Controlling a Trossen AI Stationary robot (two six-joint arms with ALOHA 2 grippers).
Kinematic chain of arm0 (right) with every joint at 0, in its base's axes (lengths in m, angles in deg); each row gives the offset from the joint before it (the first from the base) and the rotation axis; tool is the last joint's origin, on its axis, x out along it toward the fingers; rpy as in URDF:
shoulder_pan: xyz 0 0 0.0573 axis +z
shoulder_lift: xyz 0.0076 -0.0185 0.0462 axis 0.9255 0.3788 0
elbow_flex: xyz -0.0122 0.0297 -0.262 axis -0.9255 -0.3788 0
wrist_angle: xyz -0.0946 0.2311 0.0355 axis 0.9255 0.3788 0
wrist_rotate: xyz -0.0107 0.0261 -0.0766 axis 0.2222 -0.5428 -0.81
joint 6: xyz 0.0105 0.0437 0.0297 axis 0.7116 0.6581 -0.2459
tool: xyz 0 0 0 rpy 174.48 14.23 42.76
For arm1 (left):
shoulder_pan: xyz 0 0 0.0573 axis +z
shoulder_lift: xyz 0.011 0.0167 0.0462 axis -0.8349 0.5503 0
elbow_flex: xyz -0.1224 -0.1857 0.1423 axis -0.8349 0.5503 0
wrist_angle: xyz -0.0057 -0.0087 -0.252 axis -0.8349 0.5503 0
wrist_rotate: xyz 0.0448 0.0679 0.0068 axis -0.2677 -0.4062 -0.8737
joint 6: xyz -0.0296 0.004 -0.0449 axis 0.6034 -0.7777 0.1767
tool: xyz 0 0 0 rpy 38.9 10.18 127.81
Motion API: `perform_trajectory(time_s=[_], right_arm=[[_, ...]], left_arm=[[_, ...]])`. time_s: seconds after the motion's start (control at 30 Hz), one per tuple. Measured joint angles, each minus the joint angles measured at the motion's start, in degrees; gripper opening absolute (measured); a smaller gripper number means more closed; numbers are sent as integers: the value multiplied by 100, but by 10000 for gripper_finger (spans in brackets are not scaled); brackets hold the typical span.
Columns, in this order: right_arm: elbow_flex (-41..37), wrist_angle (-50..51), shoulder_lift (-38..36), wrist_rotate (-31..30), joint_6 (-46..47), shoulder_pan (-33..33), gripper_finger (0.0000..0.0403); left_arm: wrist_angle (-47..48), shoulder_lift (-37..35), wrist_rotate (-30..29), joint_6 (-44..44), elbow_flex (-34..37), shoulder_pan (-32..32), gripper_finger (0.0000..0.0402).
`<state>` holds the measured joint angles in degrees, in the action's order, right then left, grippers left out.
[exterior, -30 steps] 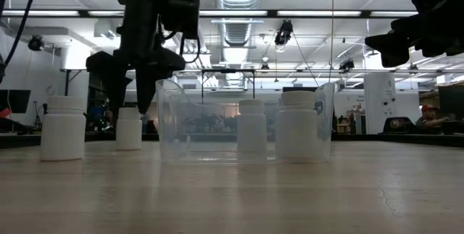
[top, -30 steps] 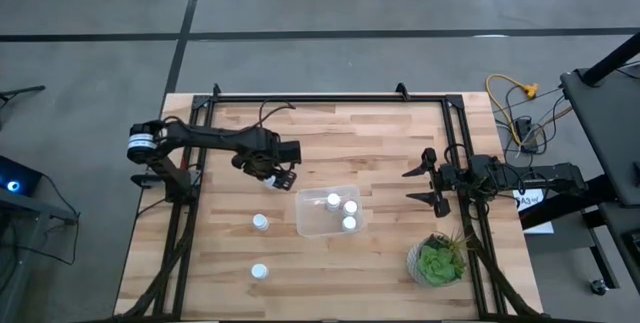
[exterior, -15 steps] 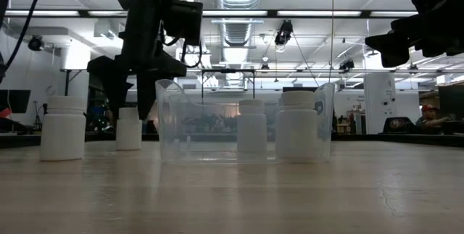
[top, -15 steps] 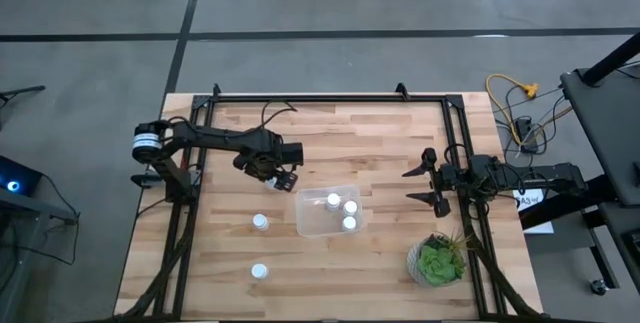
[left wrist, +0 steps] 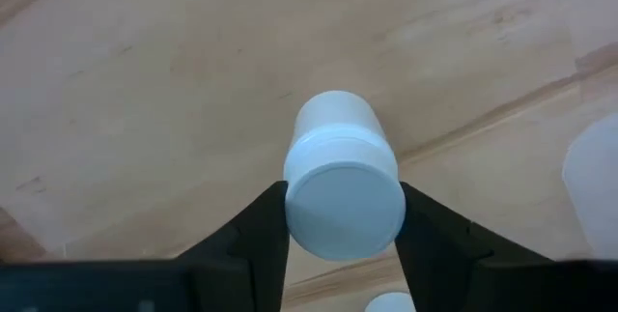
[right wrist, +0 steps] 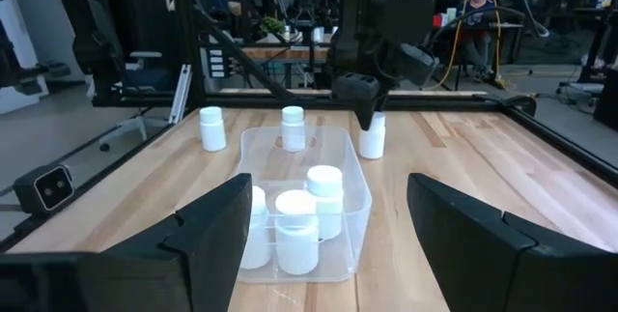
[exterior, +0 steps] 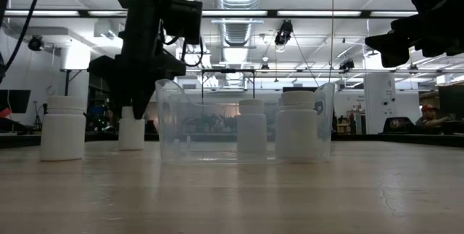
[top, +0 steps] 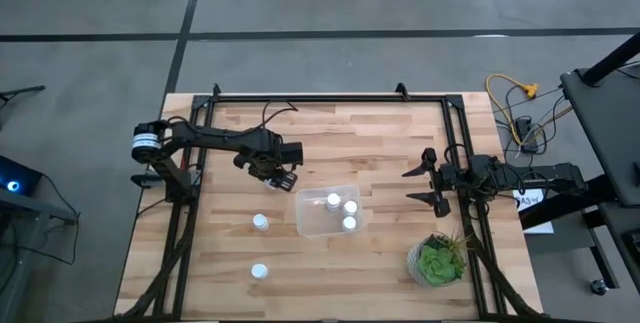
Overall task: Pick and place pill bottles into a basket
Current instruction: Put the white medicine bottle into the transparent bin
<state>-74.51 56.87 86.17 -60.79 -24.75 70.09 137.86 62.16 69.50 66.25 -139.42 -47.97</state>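
The worktop (top: 380,153) carries the basket (top: 310,223), which holds three bottles. Beside it, the left gripper (left wrist: 343,217) has its fingers (left wrist: 256,230) clamped on a bottle (left wrist: 340,182) just below the cap. The bottle is probably light, rigid and smooth; grip the body. The right gripper (top: 428,183) waits with fingers apart.

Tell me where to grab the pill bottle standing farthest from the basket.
Grip the far bottle across its round sides just below the cap, coming straight down from above: it stands upright, apart from the others. The left claw is nearer but shut on another bottle; the right claw waits open.
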Motion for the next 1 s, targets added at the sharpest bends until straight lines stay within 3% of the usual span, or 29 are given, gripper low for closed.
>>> perform_trajectory(time_s=[0.3,0.7,1.0], right_arm=[[0,0,0,0,-38,-2,265],[0,0,-2,-2,0,-2,265],[0,0,-2,-1,-44,-2,265]], left_arm=[[49,-174,237,-195,-367,-56,141],[188,-475,194,-326,-1674,-234,141],[396,-387,53,-297,-2535,-718,141]])
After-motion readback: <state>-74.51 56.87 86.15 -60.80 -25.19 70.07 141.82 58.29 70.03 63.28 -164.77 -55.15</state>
